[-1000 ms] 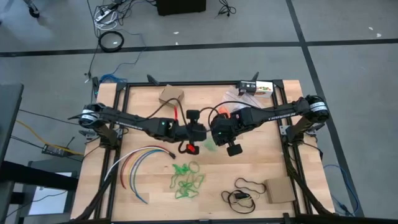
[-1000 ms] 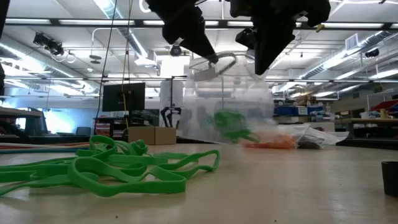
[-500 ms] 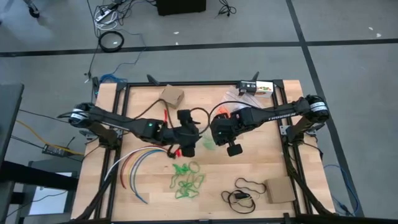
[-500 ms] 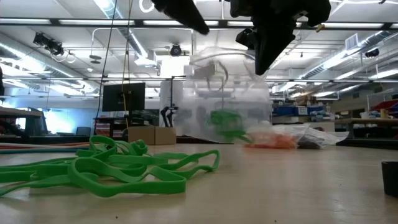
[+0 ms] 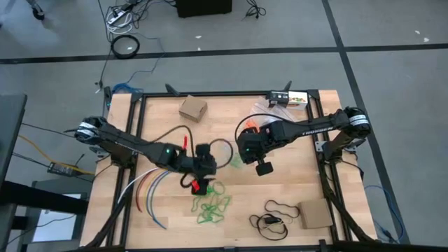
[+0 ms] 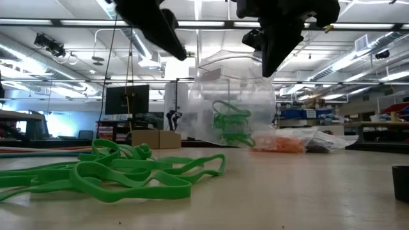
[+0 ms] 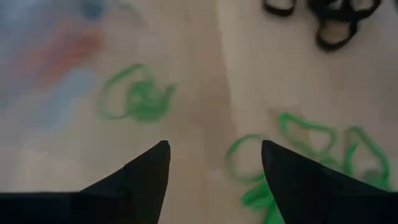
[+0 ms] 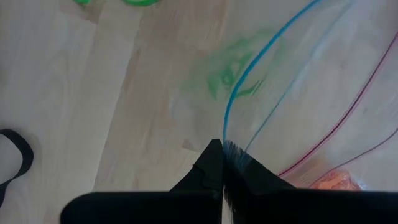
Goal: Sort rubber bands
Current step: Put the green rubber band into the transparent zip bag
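A loose heap of green rubber bands (image 5: 210,203) (image 6: 115,172) lies on the wooden table near its front edge. My left gripper (image 5: 202,186) (image 7: 214,155) hangs open well above the heap's far end, touching nothing. A clear zip bag (image 6: 233,105) (image 5: 234,161) stands right of it with green rubber bands (image 6: 230,128) (image 8: 233,68) inside. My right gripper (image 5: 242,150) (image 8: 222,149) is shut on the bag's top. Behind it, a second clear bag with orange rubber bands (image 6: 281,145) (image 5: 253,126) lies flat on the table. My right gripper pinches the bag's top rim at the blue zip strip (image 8: 227,138) between its two fingers. The fingers come from above, pointing steeply down. The bag hangs below them with its mouth up and its bottom (image 6: 223,145) on the table.
Coloured cables (image 5: 154,183) curve at the near left. A thin black cord loop (image 5: 280,208) and a cardboard box (image 5: 315,213) sit near right, another box (image 5: 193,108) far left. Dark loops (image 7: 323,18) lie to the right of the green heap.
My left gripper has drawn away from the bag's mouth, going toward the table's near edge and a little left, to above the green heap, turning as it went. The green rubber bands inside the bag have shifted. My right gripper keeps the bag's rim up.
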You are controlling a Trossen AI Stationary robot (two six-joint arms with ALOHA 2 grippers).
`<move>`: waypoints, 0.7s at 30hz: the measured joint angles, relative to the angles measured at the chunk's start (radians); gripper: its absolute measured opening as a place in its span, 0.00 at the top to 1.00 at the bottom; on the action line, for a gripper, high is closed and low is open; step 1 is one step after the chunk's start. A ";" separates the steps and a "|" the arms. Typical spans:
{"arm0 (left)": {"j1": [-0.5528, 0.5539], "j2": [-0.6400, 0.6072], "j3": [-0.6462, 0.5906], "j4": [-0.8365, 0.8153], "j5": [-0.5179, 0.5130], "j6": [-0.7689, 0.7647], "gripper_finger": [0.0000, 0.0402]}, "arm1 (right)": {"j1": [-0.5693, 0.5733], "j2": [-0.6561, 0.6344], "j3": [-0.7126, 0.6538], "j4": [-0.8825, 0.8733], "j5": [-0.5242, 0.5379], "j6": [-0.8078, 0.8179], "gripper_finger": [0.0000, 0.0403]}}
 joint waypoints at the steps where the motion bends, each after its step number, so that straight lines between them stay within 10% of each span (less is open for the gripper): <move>1: -0.008 0.005 -0.035 0.058 0.004 -0.012 0.37 | 0.000 0.000 0.000 0.001 0.000 0.000 1.00; 9: -0.041 0.116 -0.229 0.382 0.002 -0.015 0.43 | 0.000 0.000 0.000 0.011 0.000 0.000 1.00; 21: -0.017 0.353 -0.200 0.452 0.010 -0.090 0.59 | 0.001 0.000 0.000 0.018 -0.001 0.007 1.00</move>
